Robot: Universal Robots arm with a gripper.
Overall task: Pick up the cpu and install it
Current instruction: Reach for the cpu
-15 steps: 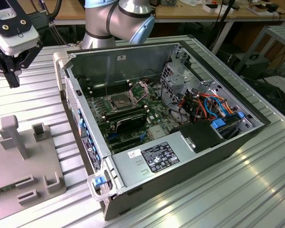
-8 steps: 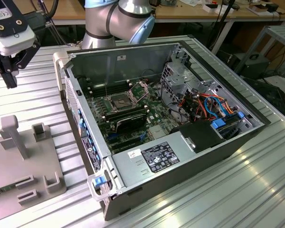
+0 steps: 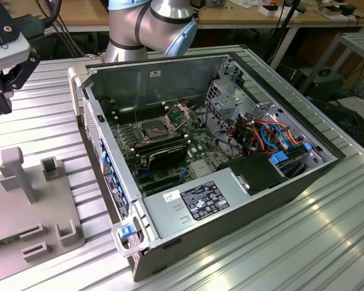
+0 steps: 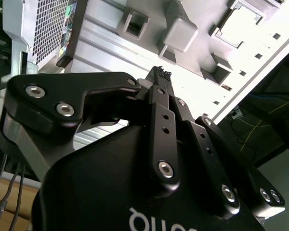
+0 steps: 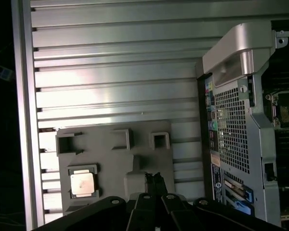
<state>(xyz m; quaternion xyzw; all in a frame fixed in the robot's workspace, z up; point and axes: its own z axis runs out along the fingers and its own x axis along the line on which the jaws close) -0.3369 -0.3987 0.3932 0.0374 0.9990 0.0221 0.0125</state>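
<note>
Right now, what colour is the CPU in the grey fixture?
The cpu is silvery metal, clearest in the first wrist view.

A robotics lab: slotted aluminium worktable (image 3: pixel 279 242), cable-strewn benches (image 3: pixel 242 17).

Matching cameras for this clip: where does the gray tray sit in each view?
Exterior view: tray at the exterior view's left, beside the case.
First wrist view: tray just beyond the end effector, next to the case.
Second wrist view: tray beyond the end effector, case alongside.
Shared landmark: the case.
</note>
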